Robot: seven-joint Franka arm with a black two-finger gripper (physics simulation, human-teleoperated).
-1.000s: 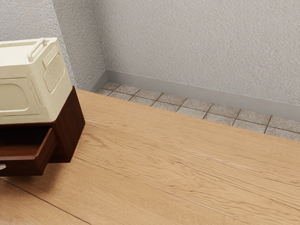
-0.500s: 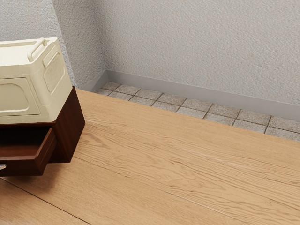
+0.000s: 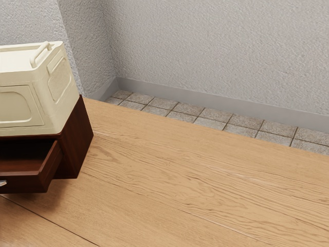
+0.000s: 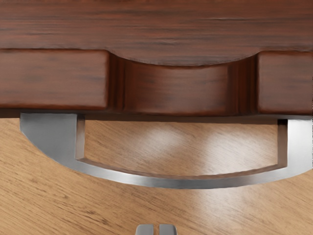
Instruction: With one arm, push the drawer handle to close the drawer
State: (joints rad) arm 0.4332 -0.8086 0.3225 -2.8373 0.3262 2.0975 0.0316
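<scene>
Gripper (image 4: 156, 229) tips seen together, nothing clamped, just short of handle (image 4: 181, 183); bow best met near its middle, pushed squarely, slipping over or under avoided; open drawer (image 3: 25, 184), at 8 o'clock in exterior view, to be driven straight into cabinet (image 3: 77, 144) until flush

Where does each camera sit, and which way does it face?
Exterior view: at the arm's side, looking down over the table toward the wall, cabinet and crate at the view's left.
Wrist view: on the arm, facing down at the handle; end effector visible, fingers nearly together.
Both share: the open drawer, handle and table.
</scene>
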